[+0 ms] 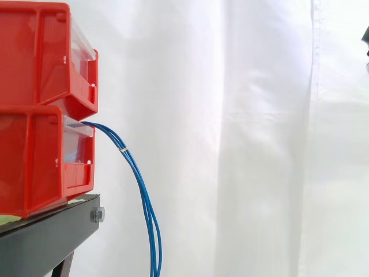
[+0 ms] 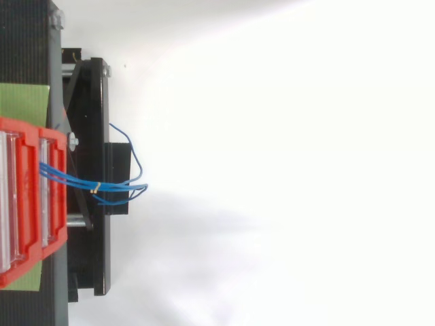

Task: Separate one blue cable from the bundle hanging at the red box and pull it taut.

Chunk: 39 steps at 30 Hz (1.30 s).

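In the side view, two red bins are stacked at the left: the upper bin (image 1: 40,57) sits on the lower bin (image 1: 34,161), which stands at the front edge of the black stand (image 1: 46,236). The blue cable bundle (image 1: 141,190) comes out of the lower bin's clear front, just under the upper bin. It arcs down past the stand's front edge and hangs slack to the bottom of the frame. A small pale tie (image 1: 123,149) binds the strands near the top of the arc. The white curtain (image 1: 259,144) hangs behind. The state of the robot hand cannot be told.

In the top view, the bundle runs from the red bin (image 2: 34,197) at the left across the stand's front bar. Beyond the bar the strands fan out a little, and one strand (image 2: 132,146) loops away from the rest. A green sheet (image 2: 24,102) lies under the bins.
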Motion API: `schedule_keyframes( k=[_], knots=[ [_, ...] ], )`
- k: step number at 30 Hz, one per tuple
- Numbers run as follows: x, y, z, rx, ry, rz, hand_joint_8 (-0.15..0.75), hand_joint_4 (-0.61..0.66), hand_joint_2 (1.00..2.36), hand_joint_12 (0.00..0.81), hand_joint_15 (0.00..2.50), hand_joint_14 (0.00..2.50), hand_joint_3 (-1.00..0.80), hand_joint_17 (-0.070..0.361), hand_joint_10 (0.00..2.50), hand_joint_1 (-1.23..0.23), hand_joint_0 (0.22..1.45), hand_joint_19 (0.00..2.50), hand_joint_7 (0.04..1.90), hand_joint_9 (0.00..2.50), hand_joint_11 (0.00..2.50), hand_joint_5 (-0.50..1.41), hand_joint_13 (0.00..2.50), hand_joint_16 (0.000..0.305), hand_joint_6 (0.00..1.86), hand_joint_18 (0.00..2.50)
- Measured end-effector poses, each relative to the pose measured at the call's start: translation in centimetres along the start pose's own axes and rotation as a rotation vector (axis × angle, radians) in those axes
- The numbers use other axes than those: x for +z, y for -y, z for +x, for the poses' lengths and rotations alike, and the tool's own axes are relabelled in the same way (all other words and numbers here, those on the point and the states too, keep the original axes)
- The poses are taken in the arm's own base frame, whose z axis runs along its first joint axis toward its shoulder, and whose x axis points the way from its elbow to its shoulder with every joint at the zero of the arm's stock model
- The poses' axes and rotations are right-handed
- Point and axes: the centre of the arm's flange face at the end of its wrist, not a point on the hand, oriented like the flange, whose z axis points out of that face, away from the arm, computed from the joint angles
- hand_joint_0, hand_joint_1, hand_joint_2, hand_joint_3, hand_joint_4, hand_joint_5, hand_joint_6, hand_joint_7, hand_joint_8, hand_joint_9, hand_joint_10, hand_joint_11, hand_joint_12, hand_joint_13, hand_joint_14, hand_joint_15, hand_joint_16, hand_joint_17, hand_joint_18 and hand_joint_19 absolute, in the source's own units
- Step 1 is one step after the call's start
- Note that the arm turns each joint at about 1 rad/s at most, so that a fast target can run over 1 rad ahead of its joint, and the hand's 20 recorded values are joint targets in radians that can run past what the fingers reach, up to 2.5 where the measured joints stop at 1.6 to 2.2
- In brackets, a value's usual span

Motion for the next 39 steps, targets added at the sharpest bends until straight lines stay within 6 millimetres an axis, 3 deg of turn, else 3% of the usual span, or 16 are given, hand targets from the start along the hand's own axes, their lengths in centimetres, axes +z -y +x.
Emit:
schedule_keyframes(
  k=[6, 12, 27, 39],
  knots=[
    [0.1, 0.4, -0.5, -0.088, 0.03, 0.018, 0.195, 0.17, 1.0, 0.326, 0.11, 0.0, -0.5, 0.103, 0.0, -0.52, 0.54, 0.59, 0.8, 0.42, 0.07, -0.21, 0.26, 0.046, 0.5, 0.39],
    [1.9, 3.0, 0.0, -0.154, 0.068, 0.081, 0.193, 0.17, 1.0, 0.325, 0.1, 0.0, -0.5, 0.103, 0.0, -0.52, 0.54, 0.59, 0.8, 0.42, 0.06, -0.21, 0.26, 0.046, 0.5, 0.39],
    [11.1, 12.4, 4.4, -0.11, 0.093, 0.037, 0.189, 0.17, 1.0, 0.322, 0.09, 0.0, -0.5, 0.102, 0.0, -0.52, 0.55, 0.6, 0.8, 0.42, 0.06, -0.21, 0.26, 0.045, 0.5, 0.39],
    [14.0, 13.3, 6.2, -0.108, 0.179, -0.076, 0.189, 0.18, 1.0, 0.32, 0.09, 0.0, -0.5, 0.1, 0.0, -0.52, 0.55, 0.59, 0.8, 0.42, 0.07, -0.21, 0.26, 0.045, 0.5, 0.4]
  ],
)
